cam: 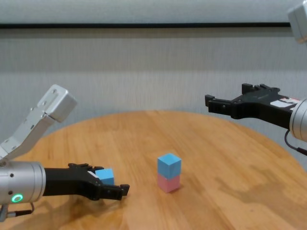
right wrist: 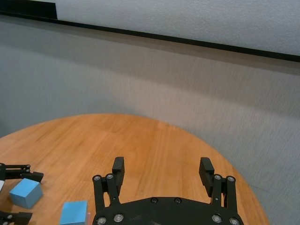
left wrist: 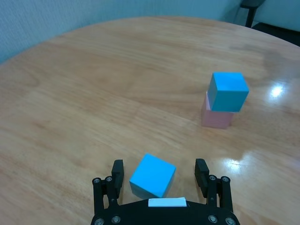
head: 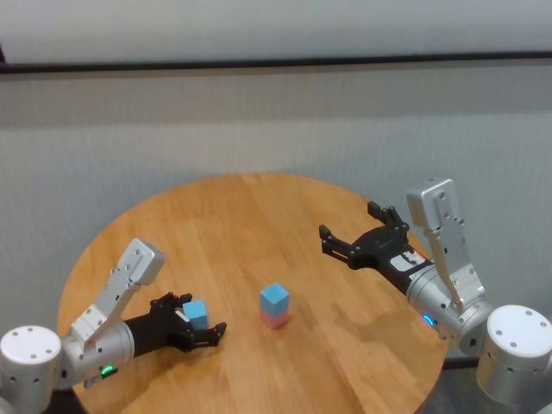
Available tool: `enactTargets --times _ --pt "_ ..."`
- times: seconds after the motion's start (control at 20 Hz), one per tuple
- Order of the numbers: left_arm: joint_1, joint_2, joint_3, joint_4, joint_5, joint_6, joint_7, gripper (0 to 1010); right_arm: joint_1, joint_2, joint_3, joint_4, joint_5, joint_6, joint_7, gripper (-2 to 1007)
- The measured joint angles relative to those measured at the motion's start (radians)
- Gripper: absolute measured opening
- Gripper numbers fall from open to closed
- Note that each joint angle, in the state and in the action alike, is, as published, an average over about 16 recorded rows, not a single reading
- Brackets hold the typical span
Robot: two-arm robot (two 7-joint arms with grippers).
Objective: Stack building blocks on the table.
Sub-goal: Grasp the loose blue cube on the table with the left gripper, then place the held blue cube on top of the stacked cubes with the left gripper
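Note:
A light blue block (head: 274, 298) sits on a pale pink block (head: 275, 318) as a two-high stack near the middle of the round wooden table (head: 259, 216). The stack also shows in the left wrist view (left wrist: 228, 91) and the chest view (cam: 169, 165). The second light blue block (head: 196, 312) lies on the table to the stack's left. My left gripper (head: 200, 323) is low over the table, open, with a finger on each side of this block (left wrist: 152, 176) and a gap at both. My right gripper (head: 349, 226) is open and empty, raised above the table's right side.
The table's round edge runs close behind and beside the right gripper (right wrist: 161, 168). A grey wall (head: 276, 129) stands behind the table. A dark furniture leg (left wrist: 251, 9) shows beyond the far edge. Bare wood lies between the stack and the right arm.

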State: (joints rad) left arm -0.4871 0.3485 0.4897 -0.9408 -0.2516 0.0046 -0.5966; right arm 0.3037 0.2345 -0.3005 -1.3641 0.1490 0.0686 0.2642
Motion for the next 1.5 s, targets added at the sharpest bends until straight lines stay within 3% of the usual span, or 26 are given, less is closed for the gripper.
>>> enactTargets --times 0.5,1.2,1.5 --pt "-0.012 -0.01 -0.003 0.019 0.002 0.009 -0.003 945 0.0 0.0 0.0 0.0 0.0 0.0 0.0 1005" --pt "-0.008 -0.007 -0.009 0.01 0.003 0.019 -0.003 615 0.0 0.0 0.0 0.0 0.0 0.0 0.0 1005" --pt "0.005 0.006 -0.014 -0.031 0.0 0.031 0.001 538 0.0 0.0 0.0 0.0 0.0 0.0 0.0 1005"
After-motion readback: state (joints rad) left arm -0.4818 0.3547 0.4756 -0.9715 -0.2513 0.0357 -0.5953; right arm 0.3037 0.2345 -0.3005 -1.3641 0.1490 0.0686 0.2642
